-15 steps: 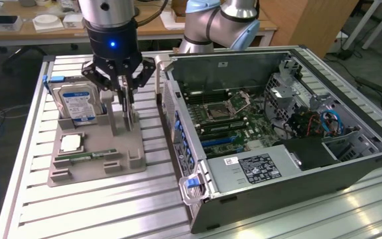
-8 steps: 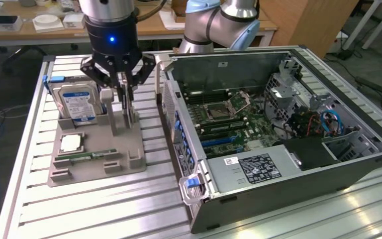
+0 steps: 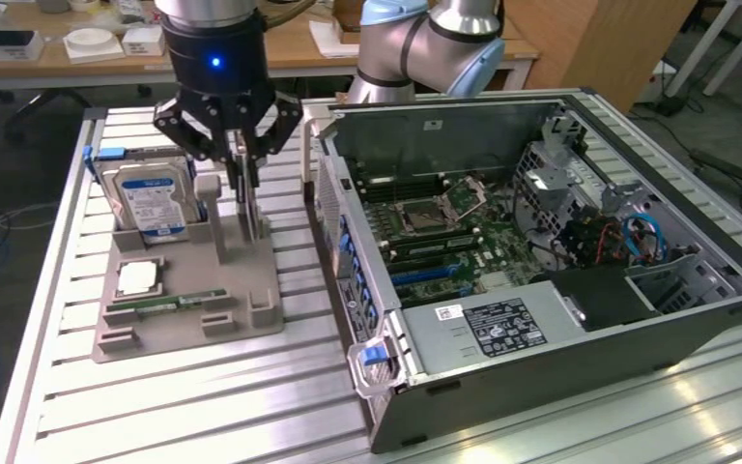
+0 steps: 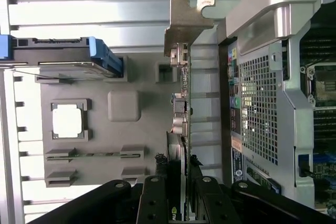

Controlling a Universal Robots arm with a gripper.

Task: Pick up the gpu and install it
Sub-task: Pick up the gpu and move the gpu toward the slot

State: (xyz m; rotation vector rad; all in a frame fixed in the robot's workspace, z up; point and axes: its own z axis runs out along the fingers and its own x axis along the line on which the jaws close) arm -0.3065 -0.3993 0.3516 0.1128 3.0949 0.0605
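The gpu (image 3: 254,205) is a thin dark card standing on edge over the grey parts holder (image 3: 204,314), by the holder's edge nearest the computer case. My gripper (image 3: 244,172) comes straight down on it and is shut on its upper edge. In the wrist view the gpu (image 4: 184,108) runs edge-on away from my gripper (image 4: 180,184), with its silvery end bracket (image 4: 187,20) at the far end. I cannot tell whether its lower edge still sits in the holder. The open computer case (image 3: 680,290) lies at the exterior view's right, its motherboard (image 3: 455,242) exposed.
On the holder (image 4: 142,77) stand a silver hard drive (image 3: 152,198) (image 4: 58,56) with a blue-white label, a square processor chip (image 3: 136,278) (image 4: 67,120) and a narrow green memory stick (image 3: 165,303) (image 4: 94,155). The case's rear panel (image 4: 262,108) is close beside the gpu. A slatted metal table (image 3: 216,416) carries everything.
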